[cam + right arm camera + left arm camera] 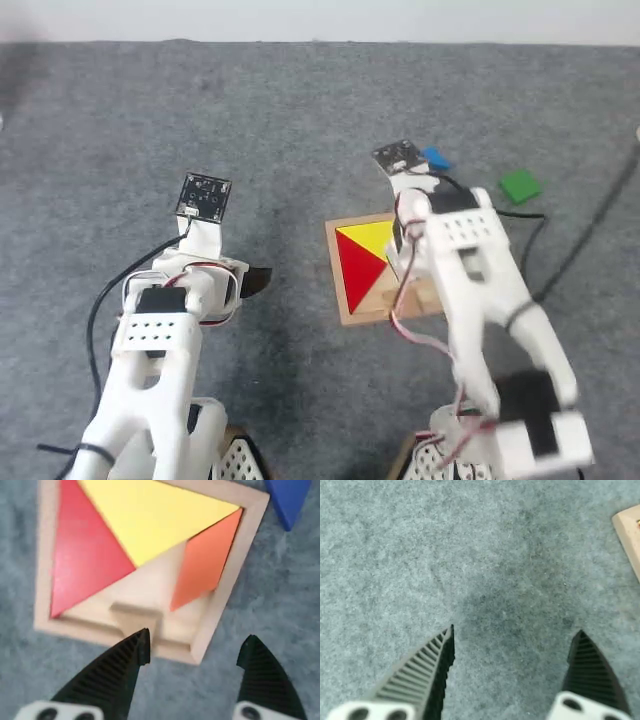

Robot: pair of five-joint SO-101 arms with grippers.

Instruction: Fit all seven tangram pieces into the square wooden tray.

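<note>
Tray (45,555): square, pale wood, flat on the grey worktop (250,120) under the right arm. Part filled, with bare floor on the side nearest that arm. It looks light, so a sideways push from a piece could make it slide.
Right hand (197,634): spread wide and holding nothing, above the tray's near rim.
Left hand (515,630): spread and holding nothing, over bare worktop, well apart from the tray.
Red triangle (85,555): large, seated in the tray along one rim, one long edge against the yellow.
Yellow triangle (150,515): large, seated along the far rim, meeting the red on one side and the orange on the other.
Orange piece (205,560): slanted four-sided piece, seated against the rim opposite the red.
Green piece (520,185): roughly square, loose on the worktop beyond the tray, well apart from it.
Blue piece (287,497): small, loose just beyond the tray's far corner.
Handling: the pieces look thin, stiff, light and smooth-faced, so probably slippery. Lying flat, they offer only their edges.
Hold: likely best across two opposite edges near a piece's middle, fingertips pressed slightly into the soft worktop cover. A corner pinch would probably let it twist.
</note>
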